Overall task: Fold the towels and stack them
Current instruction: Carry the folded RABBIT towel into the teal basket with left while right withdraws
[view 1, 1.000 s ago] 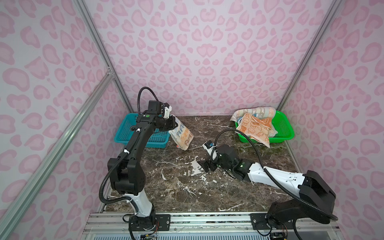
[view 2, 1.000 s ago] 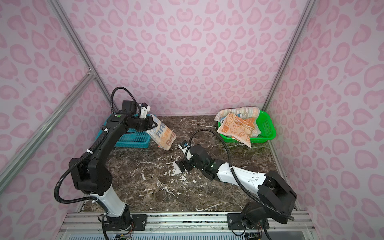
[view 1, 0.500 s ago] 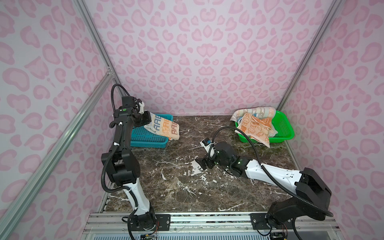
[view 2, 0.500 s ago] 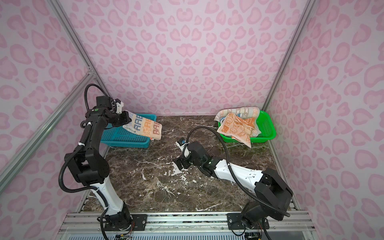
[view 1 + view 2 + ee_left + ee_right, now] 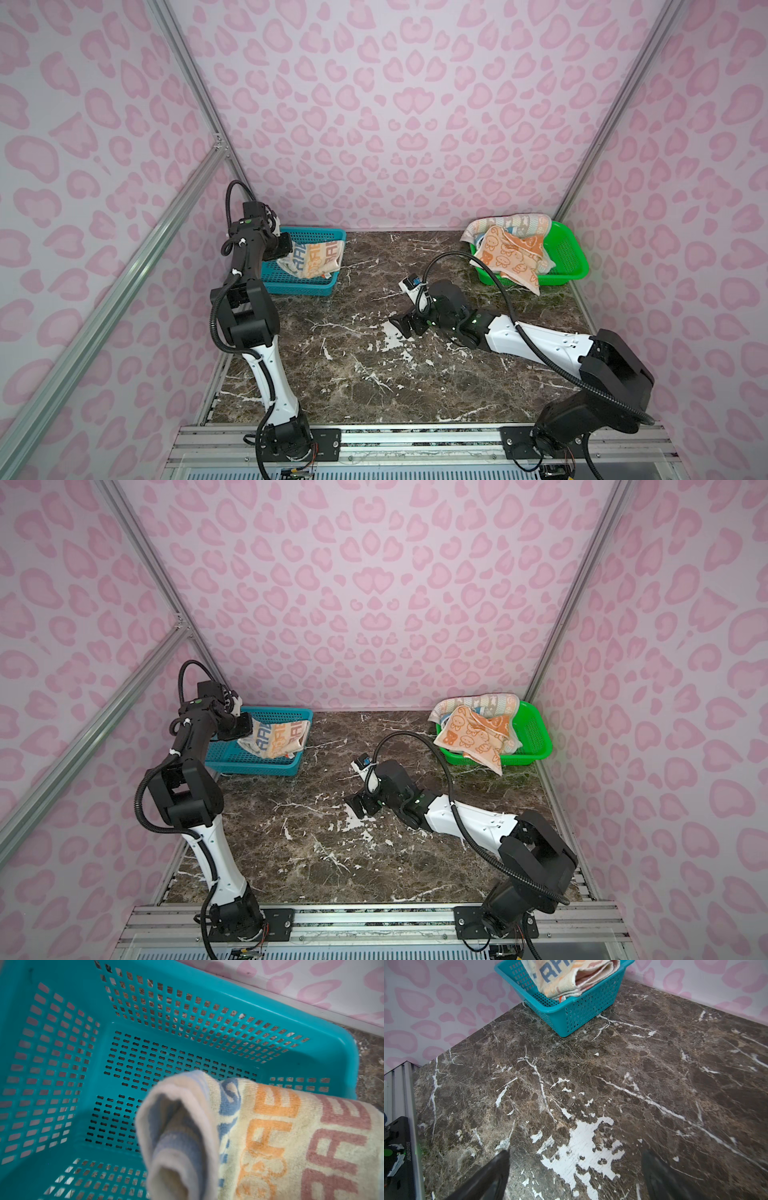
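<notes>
Left gripper (image 5: 284,249) clamped on end of RABBIT towel (image 5: 313,259), sagging into blue basket (image 5: 301,286); right gripper (image 5: 404,325) spread wide, low over table (image 5: 353,374), well apart; other towels (image 5: 509,249) heaped in green basket (image 5: 577,266)

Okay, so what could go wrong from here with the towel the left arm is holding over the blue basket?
1. The folded RABBIT towel, pinched by the left gripper, lies partly across the rim of the blue basket; released here, it might spring open or slide out.
2. The orange face towel overhangs the green basket; pulling it could drag its neighbours along.
</notes>
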Controlling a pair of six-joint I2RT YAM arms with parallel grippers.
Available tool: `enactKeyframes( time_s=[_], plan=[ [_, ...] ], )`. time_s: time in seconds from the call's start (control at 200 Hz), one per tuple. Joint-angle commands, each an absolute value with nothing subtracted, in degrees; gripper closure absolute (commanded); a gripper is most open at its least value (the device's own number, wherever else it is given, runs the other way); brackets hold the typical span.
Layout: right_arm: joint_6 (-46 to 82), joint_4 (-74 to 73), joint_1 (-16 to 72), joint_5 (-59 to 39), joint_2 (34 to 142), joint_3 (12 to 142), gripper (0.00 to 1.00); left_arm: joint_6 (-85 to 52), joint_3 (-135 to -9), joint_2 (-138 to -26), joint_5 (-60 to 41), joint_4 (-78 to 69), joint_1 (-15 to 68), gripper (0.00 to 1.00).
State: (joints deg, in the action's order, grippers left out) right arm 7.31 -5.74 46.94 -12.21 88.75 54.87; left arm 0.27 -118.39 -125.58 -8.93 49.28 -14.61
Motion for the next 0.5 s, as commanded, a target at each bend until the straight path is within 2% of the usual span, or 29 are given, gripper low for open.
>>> enactKeyframes(
  time_s=[0.0,0.12,0.165,0.235,0.285,0.33,0.46,0.495],
  plan=[
    [7.0,-6.4,46.5,-12.9,89.1,55.0,0.01,2.4,-120.9,-128.8,-5.7,48.9,-14.8,0.97],
    [7.2,-6.3,46.2,-12.7,88.9,54.8,0.01,2.6,-122.4,-131.2,-5.2,47.8,-15.1,0.96],
    [7.3,-6.3,46.1,-12.6,88.8,54.7,0.01,2.3,-123.3,-132.0,-4.9,47.8,-15.0,0.93],
    [7.3,-6.1,46.1,-12.6,88.8,54.7,0.01,1.3,-124.6,-132.8,-3.9,48.2,-15.1,0.74],
    [7.4,-6.1,46.0,-12.7,88.7,54.6,0.01,0.6,-124.6,-132.4,-3.9,47.9,-15.1,0.52],
    [7.4,-6.0,46.0,-12.6,88.5,54.6,0.01,0.0,-124.6,-131.7,-4.0,47.7,-15.1,0.4],
    [7.5,-6.3,46.1,-12.3,88.2,54.4,0.01,-1.6,-124.3,-128.4,-4.6,46.7,-15.1,0.23],
    [7.6,-6.6,46.1,-12.3,88.1,54.2,0.01,-2.0,-124.0,-127.4,-4.3,46.3,-15.0,0.22]
  ],
)
